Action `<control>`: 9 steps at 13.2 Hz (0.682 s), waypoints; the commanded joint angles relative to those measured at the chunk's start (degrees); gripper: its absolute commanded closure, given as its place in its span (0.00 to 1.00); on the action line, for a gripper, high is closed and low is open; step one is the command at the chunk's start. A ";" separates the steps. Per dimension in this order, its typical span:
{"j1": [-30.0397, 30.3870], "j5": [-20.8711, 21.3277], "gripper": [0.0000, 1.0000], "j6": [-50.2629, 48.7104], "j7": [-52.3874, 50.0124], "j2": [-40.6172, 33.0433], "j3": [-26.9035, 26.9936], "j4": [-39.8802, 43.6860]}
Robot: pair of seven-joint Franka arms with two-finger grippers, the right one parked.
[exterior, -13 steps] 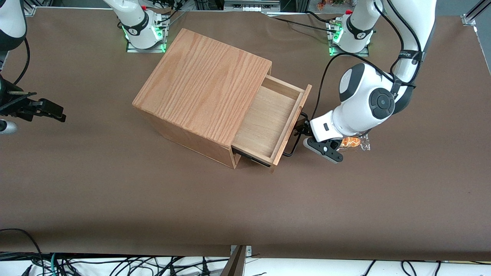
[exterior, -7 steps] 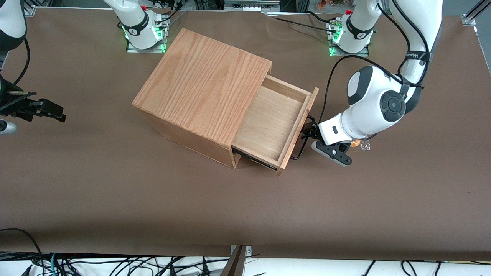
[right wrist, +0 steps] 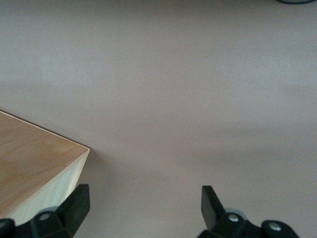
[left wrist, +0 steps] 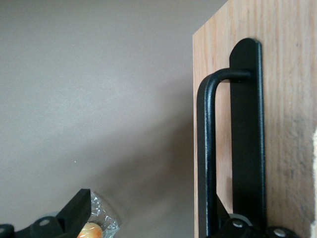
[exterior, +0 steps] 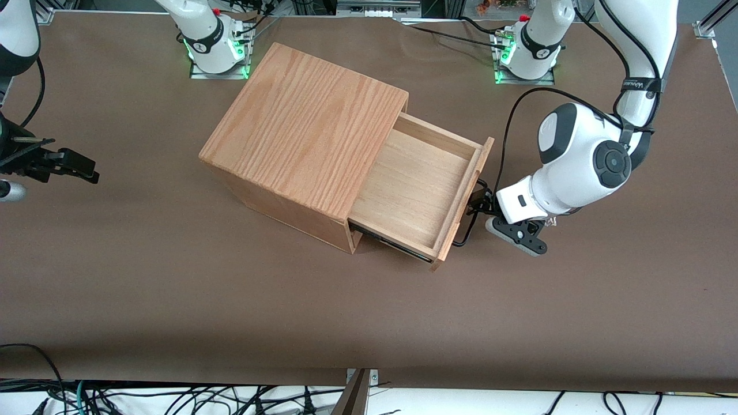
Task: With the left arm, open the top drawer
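Note:
The drawer (exterior: 421,184) stands pulled well out of the oak-grain cabinet (exterior: 311,127), its light-wood tray bare inside. Its thin black wire handle (exterior: 468,226) (left wrist: 205,148) runs along the flat front panel (left wrist: 287,124). The left arm (exterior: 582,161) reaches down in front of the drawer. Its gripper (exterior: 483,203) (left wrist: 146,208) is open, the jaws wide apart. One finger (left wrist: 224,218) sits tucked between the handle bar and the panel. The other finger (left wrist: 74,213) hangs free over the table, away from the drawer.
A clear-wrapped orange snack (left wrist: 94,227) lies on the brown table (exterior: 230,300) under the free finger. A black slide rail shows along the side of the open drawer. Both arm bases (exterior: 524,55) stand farther from the front camera than the cabinet.
The drawer has slid farther out toward the working arm's end over the last second. The gripper and wrist moved the same way with the handle.

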 commanded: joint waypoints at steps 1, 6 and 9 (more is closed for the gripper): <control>-0.20 2.74 0.00 2.37 1.09 -0.28 1.47 0.09; -0.20 2.04 0.00 2.28 0.30 -0.54 1.38 0.35; -0.20 -2.60 0.00 -0.08 0.30 -1.15 1.38 0.44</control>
